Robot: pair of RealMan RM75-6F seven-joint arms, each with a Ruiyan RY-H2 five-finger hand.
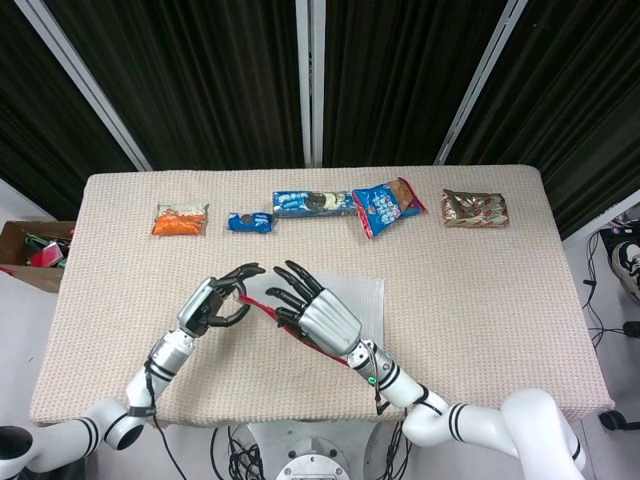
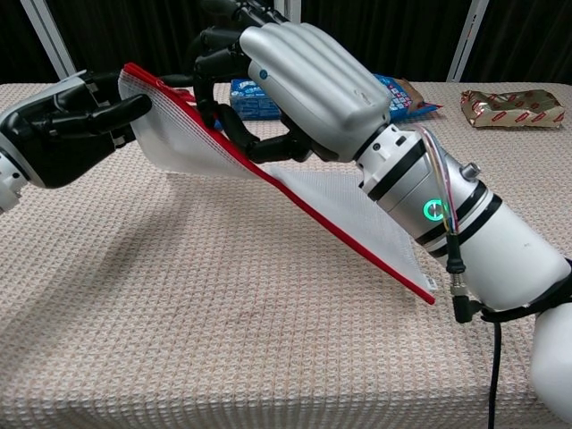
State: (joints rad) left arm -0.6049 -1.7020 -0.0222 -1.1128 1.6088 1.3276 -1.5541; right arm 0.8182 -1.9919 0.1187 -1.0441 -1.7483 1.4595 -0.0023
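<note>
Left hand [image 2: 67, 121] pinching corner of red-edged mesh bag [image 2: 295, 192], lifting it off table [image 2: 223, 322]; right hand [image 2: 286, 76], fingers curled, gripping bag's red rim mid-air, near centre

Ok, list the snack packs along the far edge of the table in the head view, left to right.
Orange snack pack → small blue cookie pack → long blue cookie pack → blue-and-red cookie bag → brown patterned pack.
</note>
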